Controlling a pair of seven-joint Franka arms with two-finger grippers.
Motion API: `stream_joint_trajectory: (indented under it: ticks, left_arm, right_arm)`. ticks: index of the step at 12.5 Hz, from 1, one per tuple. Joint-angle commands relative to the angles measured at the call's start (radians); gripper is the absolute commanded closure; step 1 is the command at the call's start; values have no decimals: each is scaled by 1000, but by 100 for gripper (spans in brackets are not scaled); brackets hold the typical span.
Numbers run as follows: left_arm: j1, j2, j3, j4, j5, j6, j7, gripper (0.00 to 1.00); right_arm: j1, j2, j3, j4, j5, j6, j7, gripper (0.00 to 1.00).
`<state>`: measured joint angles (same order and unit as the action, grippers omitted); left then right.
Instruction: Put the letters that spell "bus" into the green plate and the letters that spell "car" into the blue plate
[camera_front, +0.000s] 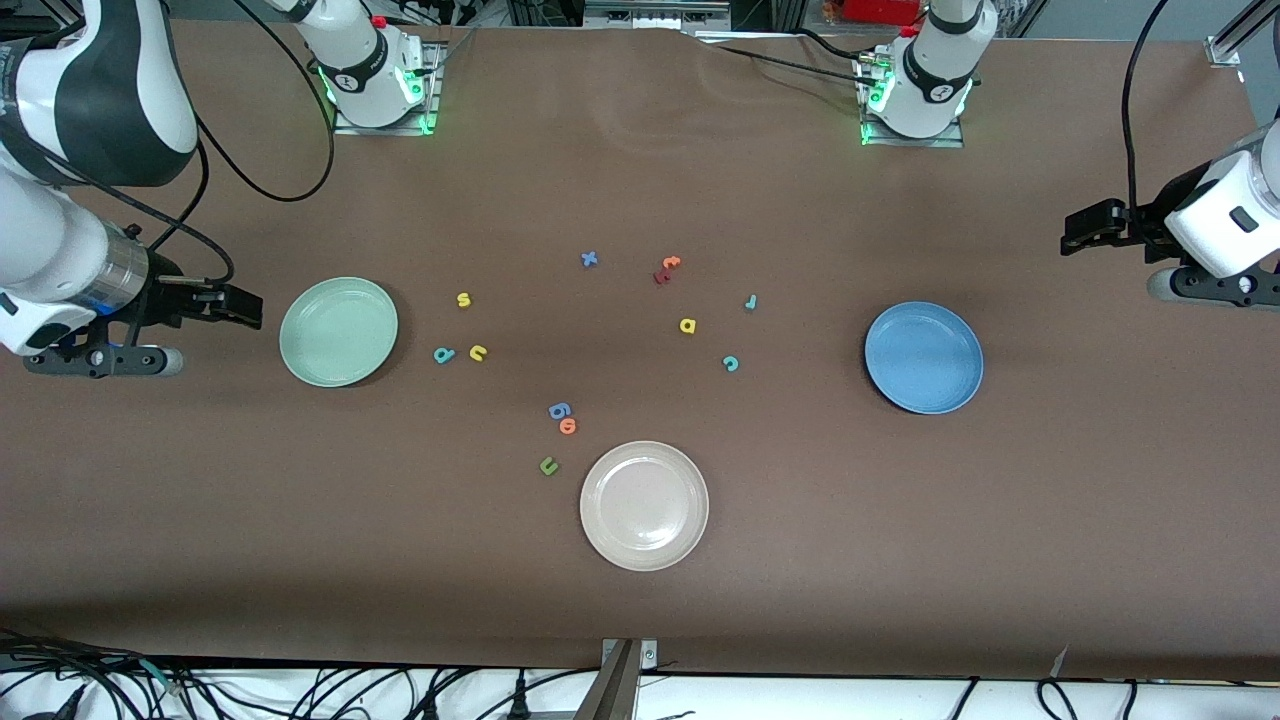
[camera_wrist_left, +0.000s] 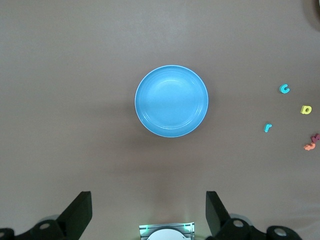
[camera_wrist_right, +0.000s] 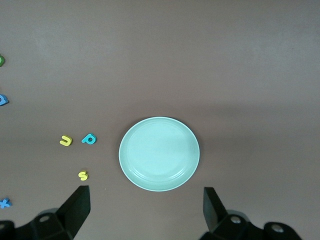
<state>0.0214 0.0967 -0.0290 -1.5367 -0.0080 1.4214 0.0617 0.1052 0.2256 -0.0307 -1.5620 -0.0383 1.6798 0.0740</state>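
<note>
My left gripper (camera_front: 1075, 232) hangs in the air over the bare table at the left arm's end, past the blue plate (camera_front: 924, 357), its fingers (camera_wrist_left: 77, 212) spread wide with nothing between them. My right gripper (camera_front: 240, 305) hangs the same way at the right arm's end, just beside the green plate (camera_front: 339, 331), fingers (camera_wrist_right: 75, 207) released and empty. Both my arms wait

Both plates are empty. The letters for "bus" lie near the green plate, toward the table's middle: the yellow "s" (camera_front: 463, 300) farthest from the front camera, the teal "b" (camera_front: 444, 355) and the yellow "u" (camera_front: 478, 352) side by side a little nearer to it, the "b" closer to the plate. The letters for "car" lie between the middle of the table and the blue plate, apart from each other: the teal "r" (camera_front: 750, 302) farthest from the camera, the yellow "a" (camera_front: 687, 325) nearer, the teal "c" (camera_front: 730, 363) nearest

Other letters are scattered about: a blue "x" (camera_front: 589, 259), an orange "t" (camera_front: 671, 263) touching a dark red letter (camera_front: 661, 275), a blue "g" (camera_front: 559, 410) just beside an orange letter (camera_front: 568, 426), and a green "u" (camera_front: 548, 465) near the cream-white plate (camera_front: 644, 505), which sits nearest the front camera
</note>
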Motion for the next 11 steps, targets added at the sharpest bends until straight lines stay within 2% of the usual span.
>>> stream_joint_trajectory:
  ticks: [1,11]
  left_arm:
    - [2,6,-6,21,31,-2,20,0]
    - [2,6,-6,21,31,-2,20,0]
  right_arm:
    - [-12,-8,14,-1,6,4,7,0]
    - [-13,-9,12,0,6,5,-2,0]
